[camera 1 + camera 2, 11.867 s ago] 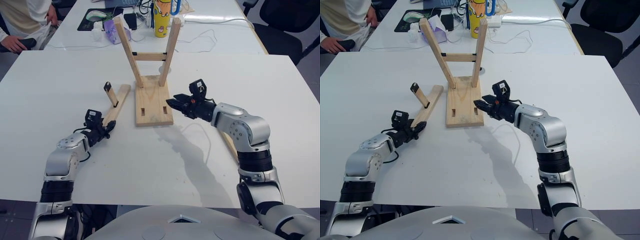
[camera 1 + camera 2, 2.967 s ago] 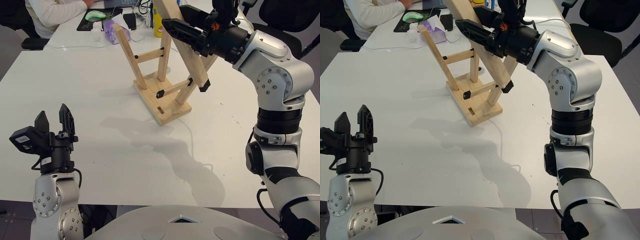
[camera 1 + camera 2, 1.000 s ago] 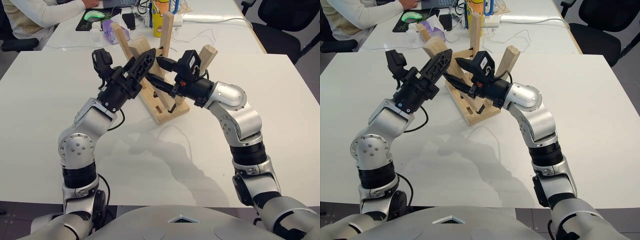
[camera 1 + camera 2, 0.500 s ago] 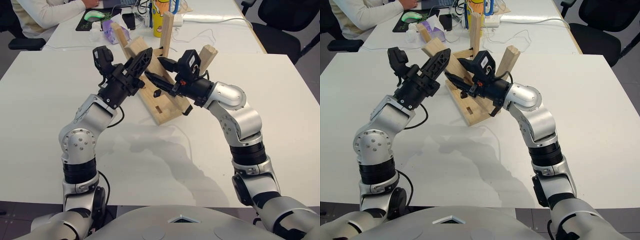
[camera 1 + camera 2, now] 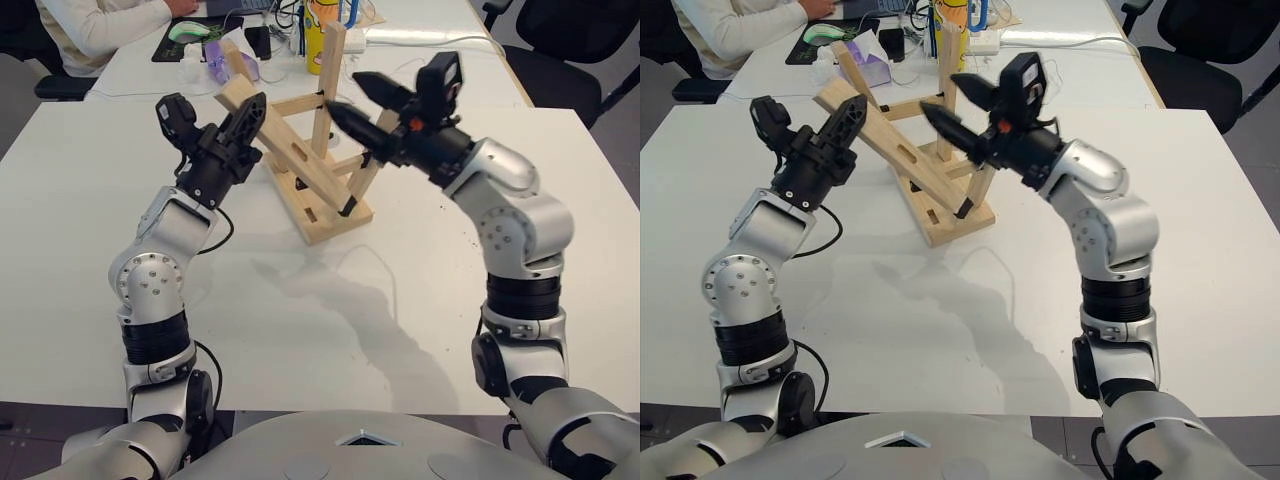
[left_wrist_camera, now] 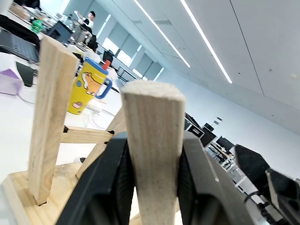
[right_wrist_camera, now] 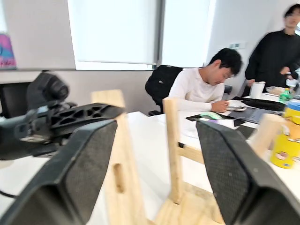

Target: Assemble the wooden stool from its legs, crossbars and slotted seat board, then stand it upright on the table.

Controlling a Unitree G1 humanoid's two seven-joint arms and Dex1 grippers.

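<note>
The white table is taken in from the robot's head by the two eye views, which are aimed forward and down over both arms, with a further desk caught along the top edge. Almost the same scene is shared by the pair, set slightly sideways from one another, and the stool is placed at upper centre in each. The left wrist view is set very close against a stool leg and tilted up toward the ceiling. The right wrist view is held close and level, the stool being framed between the fingers of the right gripper, with the left gripper caught beyond.
</note>
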